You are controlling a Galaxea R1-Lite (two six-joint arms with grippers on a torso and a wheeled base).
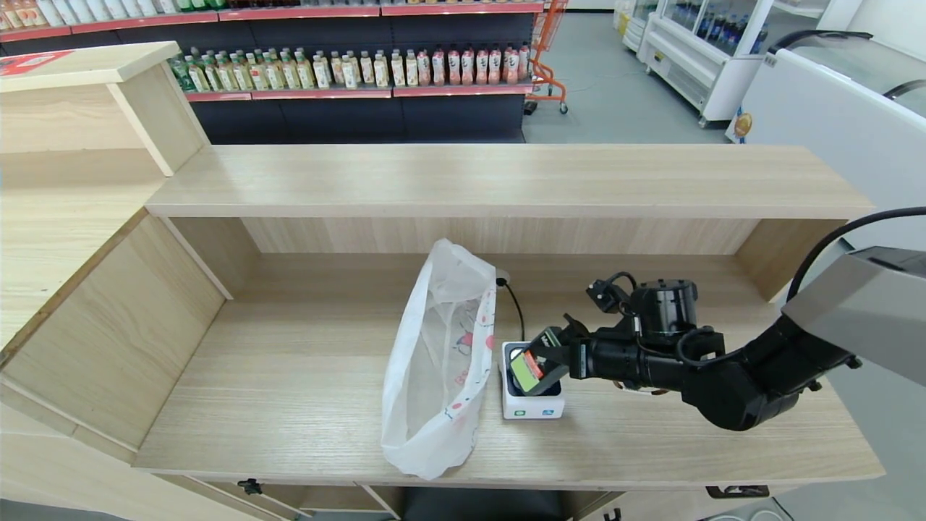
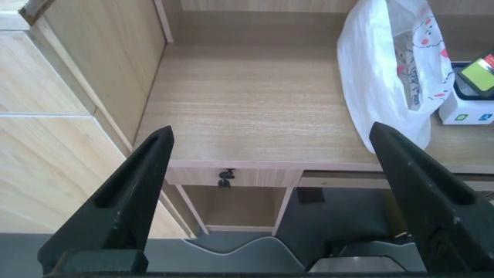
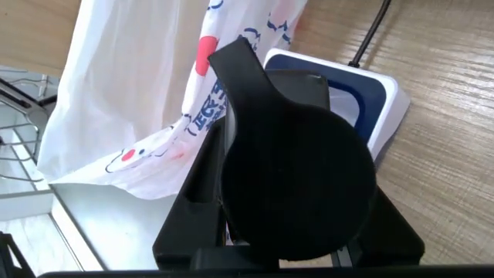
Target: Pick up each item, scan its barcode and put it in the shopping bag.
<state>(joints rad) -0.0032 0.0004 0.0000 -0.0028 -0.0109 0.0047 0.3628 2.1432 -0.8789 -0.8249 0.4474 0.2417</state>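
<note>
- Two tools are in view. The right tool (image 1: 541, 362) is closed on a small green item (image 1: 527, 370), which is clamped between its dark fingers.
- The green item is held tilted just above the blue top of the white scanner (image 1: 533, 407), just beside the shopping bag (image 1: 434, 376). Whether the item and the scanner touch cannot be told.
- The left tool (image 2: 272, 135) is spread wide and nothing is held in it. It is positioned in front of the front edge of the counter (image 1: 289, 376), well apart from the bag and the scanner.
- The shopping bag is laid open on the counter, lengthwise from back to front, with its side against or just beside the scanner.
- An orange-red band is seen across the item's green face, but its print is too small to be read.
- Red and dark cartoon-like print is carried on the bag's white plastic. Two small marks, one green and one blue, are set on the scanner's front face. No writing can be made out on either.
- A black cable (image 1: 518, 311) is run from the scanner toward the back of the counter.
- Rows of bottles (image 1: 347, 69) are lined up on store shelves beyond the counter.
</note>
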